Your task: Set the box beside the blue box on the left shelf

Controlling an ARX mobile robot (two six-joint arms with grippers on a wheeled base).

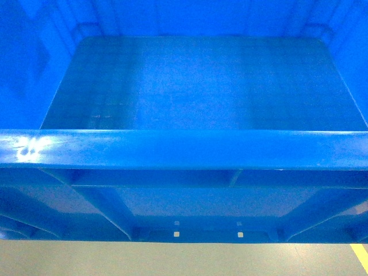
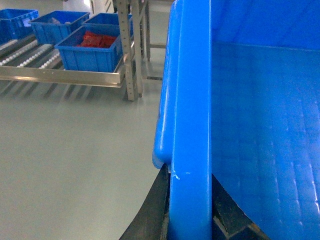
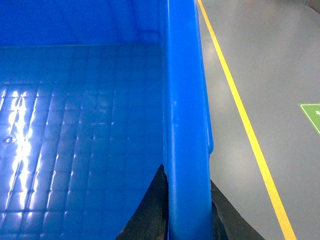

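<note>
Box point(image 1: 195, 86), the big bright-blue open crate, fills nearly the whole head view, its thick near rim running across the middle and its ribbed outer wall below, with grey floor point(image 1: 172, 259) beneath it at 6 o'clock. It appears to be carried off the ground between the two arms. In the left wrist view the left gripper point(image 2: 190, 210) has dark fingers on either side of the crate's rim, pinching it. The right wrist view shows the same on the opposite wall: the right gripper point(image 3: 187, 215) is clamped over the rim, one finger inside and one outside.

The crate is empty; only its grid-textured floor shows. Towards 10 o'clock in the left wrist view stands a roller shelf point(image 2: 65, 75) well apart from the carried crate, bearing several blue boxes point(image 2: 90, 50), one holding something red. A yellow floor line point(image 3: 245, 125) runs past on the right.

So the lift looks done. What remains, I judge, is the approach to that shelf, setting the crate beside a blue box there, and letting go.
</note>
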